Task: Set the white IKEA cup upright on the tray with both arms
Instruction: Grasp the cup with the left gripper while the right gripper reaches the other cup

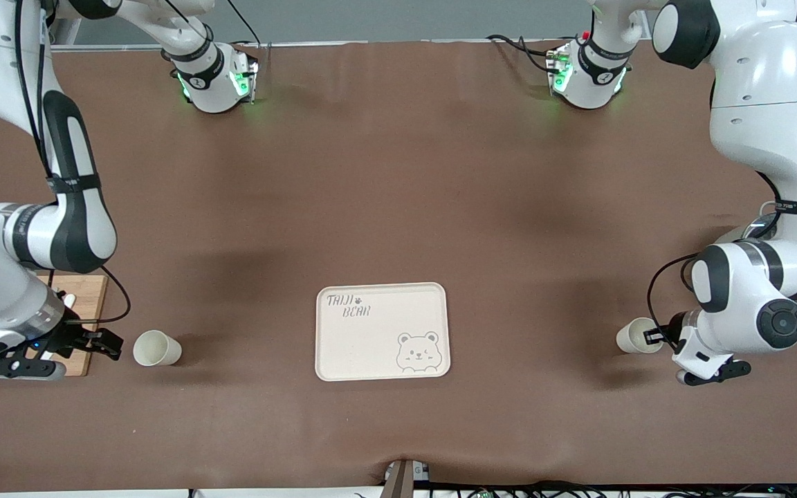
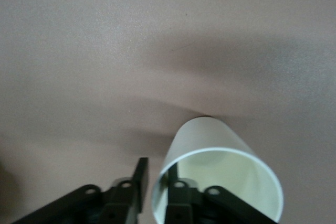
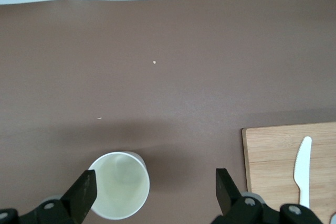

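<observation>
Brown table (image 1: 398,207), tray (image 1: 371,346) as landmark, lying flat near the front-camera edge, nothing on it. Wooden cutting board (image 1: 87,297) toward the right arm's end, a white plastic knife (image 3: 303,169) on it. Right gripper (image 1: 97,342) over the board's edge, fingers spread wide apart; one white cup (image 1: 156,348) upright between it and the tray. Left gripper (image 2: 157,195) toward the left arm's end, pinched together on the rim of the second cup (image 1: 637,336), one finger (image 2: 178,203) inside; that cup is upright.

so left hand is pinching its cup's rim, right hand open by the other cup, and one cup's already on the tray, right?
Not the last part. The front view shows the tray bare; both cups are on the table. The left hand pinches its cup at the rim, and the right hand is open by the other cup.
</observation>
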Robot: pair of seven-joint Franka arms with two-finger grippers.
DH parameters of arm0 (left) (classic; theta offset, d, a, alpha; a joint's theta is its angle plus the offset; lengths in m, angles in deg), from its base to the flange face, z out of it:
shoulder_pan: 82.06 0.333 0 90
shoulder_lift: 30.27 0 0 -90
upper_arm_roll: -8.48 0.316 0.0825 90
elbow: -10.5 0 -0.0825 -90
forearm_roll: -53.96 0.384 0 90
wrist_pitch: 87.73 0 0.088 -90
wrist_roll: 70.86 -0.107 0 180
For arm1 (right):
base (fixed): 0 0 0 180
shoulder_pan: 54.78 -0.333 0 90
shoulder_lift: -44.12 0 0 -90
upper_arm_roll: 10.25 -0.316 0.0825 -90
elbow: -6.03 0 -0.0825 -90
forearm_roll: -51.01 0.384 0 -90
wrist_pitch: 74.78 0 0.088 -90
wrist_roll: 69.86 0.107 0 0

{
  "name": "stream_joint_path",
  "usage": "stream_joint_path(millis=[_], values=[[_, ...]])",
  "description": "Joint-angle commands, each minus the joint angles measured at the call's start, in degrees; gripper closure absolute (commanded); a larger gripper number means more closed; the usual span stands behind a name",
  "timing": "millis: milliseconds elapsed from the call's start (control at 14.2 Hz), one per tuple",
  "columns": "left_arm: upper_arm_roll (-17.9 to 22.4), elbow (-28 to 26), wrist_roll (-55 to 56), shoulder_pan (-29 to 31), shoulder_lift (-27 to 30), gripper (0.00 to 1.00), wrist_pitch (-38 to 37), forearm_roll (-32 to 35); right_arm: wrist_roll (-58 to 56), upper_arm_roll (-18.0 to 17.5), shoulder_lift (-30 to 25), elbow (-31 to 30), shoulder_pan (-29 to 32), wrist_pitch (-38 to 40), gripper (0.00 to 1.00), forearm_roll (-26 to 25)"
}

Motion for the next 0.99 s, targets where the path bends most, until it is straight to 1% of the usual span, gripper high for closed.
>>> stream_joint_path(millis=[0,282,423,493,634,915], values=[[0.0,0.6,1.1,-0.2,-0.3,1.00,0.4,0.5,-0.7,-0.5,2.6,2.0,0.9,-0.3,0.00,0.5],[0.0,0.8,1.5,-0.3,0.2,1.00,0.5,0.4,-0.7,-0.5,4.4,2.0,0.9,-2.5,0.00,0.6],[-0.4,1.2,4.3,-0.3,0.7,1.00,0.4,0.4,-0.8,-0.5,5.8,2.0,0.5,-2.9,0.00,0.2],[-1.1,1.8,5.7,-0.4,0.9,1.00,0.4,0.3,-0.8,-0.6,5.9,2.0,0.4,-2.9,0.00,0.2],[-3.8,4.0,8.8,-0.4,1.1,1.00,0.4,-0.4,-0.8,-0.6,6.5,2.0,0.3,-3.0,0.00,0.3],[-6.6,4.7,14.1,-0.5,2.1,1.00,0.4,-0.4,-0.5,-0.7,6.9,1.7,0.0,-3.3,0.00,0.8]])
